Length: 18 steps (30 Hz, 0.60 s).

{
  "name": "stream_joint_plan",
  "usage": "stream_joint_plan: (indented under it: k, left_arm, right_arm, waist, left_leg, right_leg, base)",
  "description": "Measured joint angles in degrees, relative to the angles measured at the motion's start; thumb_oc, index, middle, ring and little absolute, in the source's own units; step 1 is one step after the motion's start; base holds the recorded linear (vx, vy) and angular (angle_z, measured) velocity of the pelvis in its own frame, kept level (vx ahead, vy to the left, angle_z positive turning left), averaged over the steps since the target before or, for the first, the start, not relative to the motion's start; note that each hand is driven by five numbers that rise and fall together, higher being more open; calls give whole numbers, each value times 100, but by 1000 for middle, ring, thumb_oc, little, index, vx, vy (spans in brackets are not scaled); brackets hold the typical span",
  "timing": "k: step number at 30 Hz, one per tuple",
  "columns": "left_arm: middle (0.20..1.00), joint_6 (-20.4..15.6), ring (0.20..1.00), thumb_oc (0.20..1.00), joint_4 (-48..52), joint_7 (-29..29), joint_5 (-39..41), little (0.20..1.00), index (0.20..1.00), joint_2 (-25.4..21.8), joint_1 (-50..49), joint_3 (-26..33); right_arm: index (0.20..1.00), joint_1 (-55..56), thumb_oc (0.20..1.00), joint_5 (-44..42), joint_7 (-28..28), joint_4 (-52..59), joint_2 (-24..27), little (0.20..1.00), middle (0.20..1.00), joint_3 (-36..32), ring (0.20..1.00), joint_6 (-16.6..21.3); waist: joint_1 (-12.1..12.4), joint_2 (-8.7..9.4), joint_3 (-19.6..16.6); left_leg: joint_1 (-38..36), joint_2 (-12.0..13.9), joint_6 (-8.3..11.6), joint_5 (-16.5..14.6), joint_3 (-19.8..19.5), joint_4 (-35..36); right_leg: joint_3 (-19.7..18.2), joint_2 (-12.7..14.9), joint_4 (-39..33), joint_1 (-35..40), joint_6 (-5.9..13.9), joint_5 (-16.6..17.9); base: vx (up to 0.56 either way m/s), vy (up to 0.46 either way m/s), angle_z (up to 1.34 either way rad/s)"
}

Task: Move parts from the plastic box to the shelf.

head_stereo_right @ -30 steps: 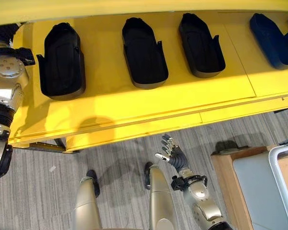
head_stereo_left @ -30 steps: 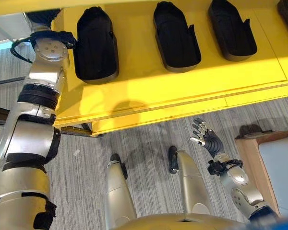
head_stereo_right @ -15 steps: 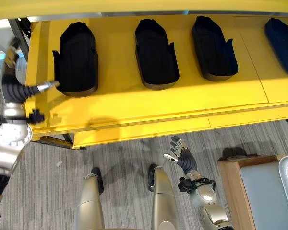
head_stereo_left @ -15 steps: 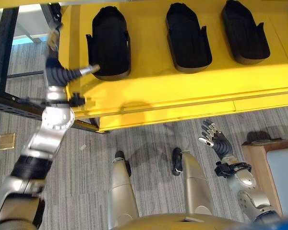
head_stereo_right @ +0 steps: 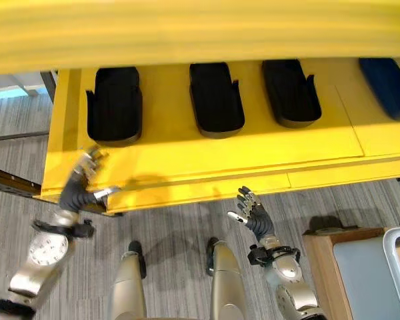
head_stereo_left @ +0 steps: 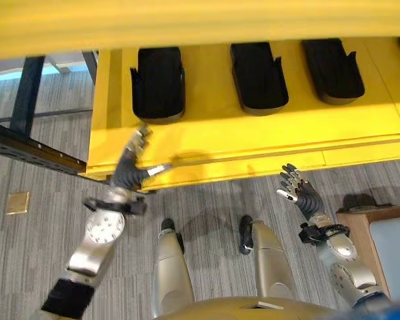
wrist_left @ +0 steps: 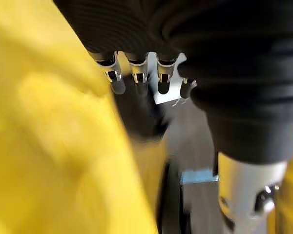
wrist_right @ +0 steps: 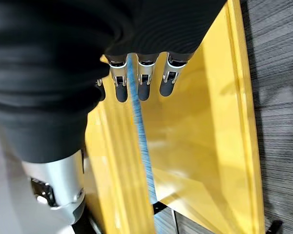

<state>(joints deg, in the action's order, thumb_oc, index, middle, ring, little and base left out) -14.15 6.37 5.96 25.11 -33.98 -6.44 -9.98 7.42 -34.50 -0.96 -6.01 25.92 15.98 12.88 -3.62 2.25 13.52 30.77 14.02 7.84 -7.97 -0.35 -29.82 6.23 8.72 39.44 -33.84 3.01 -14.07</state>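
Three black parts (head_stereo_left: 159, 83) lie on the yellow shelf (head_stereo_left: 253, 140), upper frame. Left hand (head_stereo_left: 130, 170), lower left, and right hand (head_stereo_left: 300, 195), lower right, both hang empty with fingers spread.

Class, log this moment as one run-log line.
left hand: open, empty, by shelf edge | right hand: open, empty | black parts: on shelf

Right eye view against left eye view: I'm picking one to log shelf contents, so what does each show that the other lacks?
The right eye view alone shows a blue part at the shelf's right end. The left eye view alone shows the whole brass floor plate. Both share the yellow shelf, three black parts, the open left hand and the open right hand.
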Motion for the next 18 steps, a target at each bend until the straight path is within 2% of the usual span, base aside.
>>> stream_joint_plan:
  k: [3, 6, 10, 13, 18]
  left_arm:
    - [1000, 109, 1000, 1000, -319, -297, 429, 1000, 1000, 126, -182, -236]
    - [1000, 194, 1000, 1000, -389, -564, 945, 1000, 1000, 222, -547, -243]
    - [1000, 304, 1000, 1000, -386, -768, 1012, 1000, 1000, 96, -754, -206]
    - [1000, 338, 1000, 1000, -618, -864, 1020, 1000, 1000, 296, -894, -205]
    - [1000, 372, 1000, 1000, -940, -868, 961, 1000, 1000, 524, -1066, -202]
  right_arm:
    - [1000, 133, 1000, 62, -33, 1, 14, 1000, 1000, 11, 1000, 2]
    - [1000, 305, 1000, 218, -108, 15, 260, 1000, 1000, -13, 1000, 0]
    - [1000, 493, 1000, 218, -141, -46, 339, 1000, 1000, -60, 1000, -79]
    - [1000, 767, 1000, 209, -335, -41, 363, 1000, 1000, -251, 1000, -144]
    - [1000, 950, 1000, 201, -387, -68, 338, 1000, 1000, -238, 1000, -274]
  waist:
    - [-11, -26, 2]
    - [-15, -106, -68]
    - [0, -196, -286]
    - [-17, -321, -728]
    - [-16, -343, -1139]
  left_leg:
    - [-842, 18, -3, 197, 98, 684]
    - [-1515, -2, -52, 325, 207, 1241]
    - [-2059, -54, -26, 490, 328, 1774]
    - [-2648, -184, -59, 603, 469, 2379]
    - [-3131, -341, -132, 776, 618, 2937]
  right_leg:
    - [42, -58, -545, 767, -12, 136]
    - [81, -75, -1033, 1401, 83, 209]
    - [87, -51, -1557, 1889, 129, 406]
    - [100, -7, -2179, 2484, 272, 567]
    - [113, 73, -2962, 3029, 438, 898]
  base:
    - [90, 21, -1]
    - [93, 33, 0]
    - [126, 78, -1]
    - [93, 88, -1]
    - [41, 73, -3]
